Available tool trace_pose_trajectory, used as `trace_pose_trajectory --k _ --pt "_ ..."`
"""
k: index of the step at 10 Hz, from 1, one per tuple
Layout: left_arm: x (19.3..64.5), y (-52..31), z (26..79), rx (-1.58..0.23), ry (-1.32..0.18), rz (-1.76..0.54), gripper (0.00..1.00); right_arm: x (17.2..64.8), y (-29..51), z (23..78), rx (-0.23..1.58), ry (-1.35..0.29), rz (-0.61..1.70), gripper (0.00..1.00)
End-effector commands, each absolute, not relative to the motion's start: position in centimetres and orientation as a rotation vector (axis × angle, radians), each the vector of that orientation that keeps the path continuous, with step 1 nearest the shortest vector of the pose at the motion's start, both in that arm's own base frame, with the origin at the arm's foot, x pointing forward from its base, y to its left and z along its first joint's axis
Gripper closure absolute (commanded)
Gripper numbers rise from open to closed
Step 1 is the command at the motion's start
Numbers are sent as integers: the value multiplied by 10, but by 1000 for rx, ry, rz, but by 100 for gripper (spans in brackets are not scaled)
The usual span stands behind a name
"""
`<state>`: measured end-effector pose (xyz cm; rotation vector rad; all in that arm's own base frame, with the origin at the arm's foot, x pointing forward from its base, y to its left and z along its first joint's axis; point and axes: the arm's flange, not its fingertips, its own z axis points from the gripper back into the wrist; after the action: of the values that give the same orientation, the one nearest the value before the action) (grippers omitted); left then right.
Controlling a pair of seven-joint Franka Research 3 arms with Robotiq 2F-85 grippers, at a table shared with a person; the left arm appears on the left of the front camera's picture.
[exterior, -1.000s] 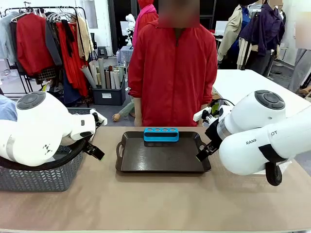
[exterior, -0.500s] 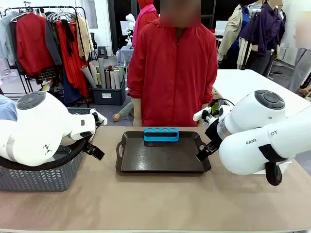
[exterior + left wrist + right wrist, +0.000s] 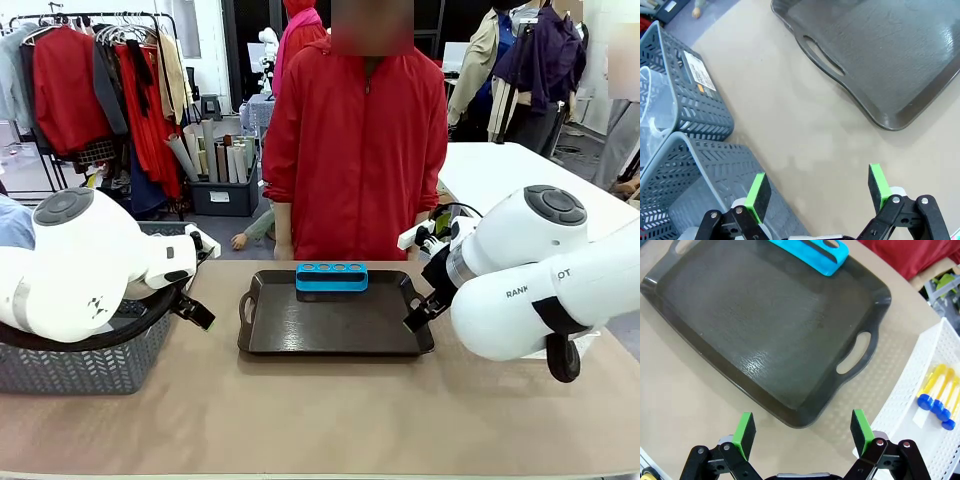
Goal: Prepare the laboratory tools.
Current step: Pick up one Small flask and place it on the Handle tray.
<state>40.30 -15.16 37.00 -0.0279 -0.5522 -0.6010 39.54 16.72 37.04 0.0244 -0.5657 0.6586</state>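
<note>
Several yellow tubes with blue caps (image 3: 936,394) lie in a white mesh basket (image 3: 907,410) to the right of the dark tray. A clear plastic beaker (image 3: 654,112) sits inside a grey mesh basket (image 3: 702,97). My left gripper (image 3: 818,186) hangs open over bare table between the grey baskets and the tray's left handle; in the front view the left gripper (image 3: 200,313) is beside the basket. My right gripper (image 3: 802,432) is open above the tray's near right corner, and in the front view the right gripper (image 3: 418,315) hovers by the tray's right edge. Neither holds anything.
A dark brown handled tray (image 3: 330,325) lies mid-table with a blue tube rack (image 3: 331,277) at its far edge, its holes unfilled. A second grey basket (image 3: 695,175) sits below my left gripper. A person in a red jacket (image 3: 355,150) stands at the far side.
</note>
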Motion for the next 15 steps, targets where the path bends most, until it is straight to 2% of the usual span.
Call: trace_pose_trajectory --k 1,4,8,9,11,15 --pt "403 -152 370 -28 -553 -601 0 395 167 371 25 -566 658 0" --pt "403 -152 370 -28 -552 -601 0 395 167 371 25 -566 658 0" --pt "372 -156 376 -31 -599 -616 0 395 167 370 24 -566 659 0" --pt "364 -155 377 -36 -606 -625 0 375 181 390 80 -556 656 0" --pt "349 -149 381 -44 -665 -702 0 364 186 423 161 -521 663 0" --pt "306 -127 387 -93 -749 -853 0 358 188 468 203 -449 703 0"
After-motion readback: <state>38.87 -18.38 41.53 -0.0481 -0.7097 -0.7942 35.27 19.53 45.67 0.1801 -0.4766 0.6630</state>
